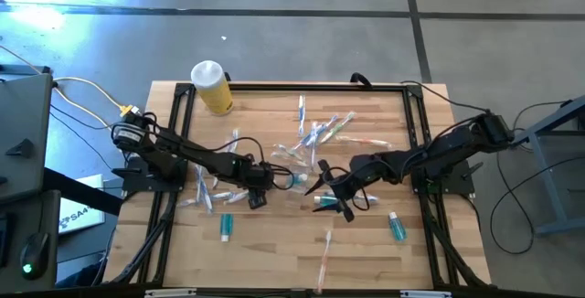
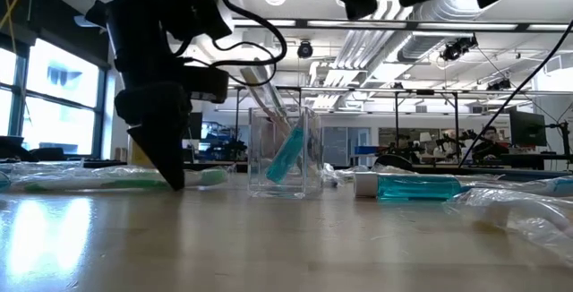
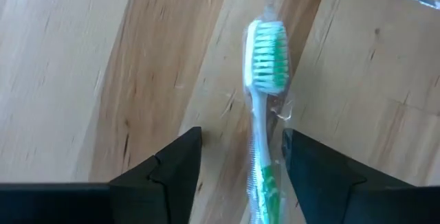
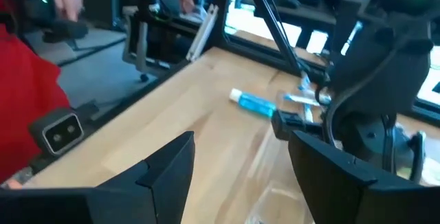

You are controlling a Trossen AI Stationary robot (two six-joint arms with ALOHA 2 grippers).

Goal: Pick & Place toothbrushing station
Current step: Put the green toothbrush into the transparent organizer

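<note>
The clear cup [image 2: 285, 153] stands upright on the table's middle [image 1: 289, 175] with only a teal tube leaning inside it. My left gripper [image 3: 240, 141] points steeply down just left of the cup [image 1: 259, 193]. It is open, its fingers on either side of a wrapped toothbrush with green bristles [image 3: 265, 107] that lies flat on the wood. Whether a finger touches the wrap, I cannot tell. My right gripper [image 4: 240, 155] is open and empty, raised above the table right of the cup [image 1: 327, 196].
A yellow bottle [image 1: 212, 86] stands at the far left corner. Several wrapped toothbrushes [image 1: 320, 133] lie beyond the cup, and more at the left [image 1: 206, 193]. Teal tubes [image 1: 226, 227] [image 1: 396, 227] and one toothbrush [image 1: 324, 257] lie nearer. A person in red [image 4: 27, 59] is at the table's near side.
</note>
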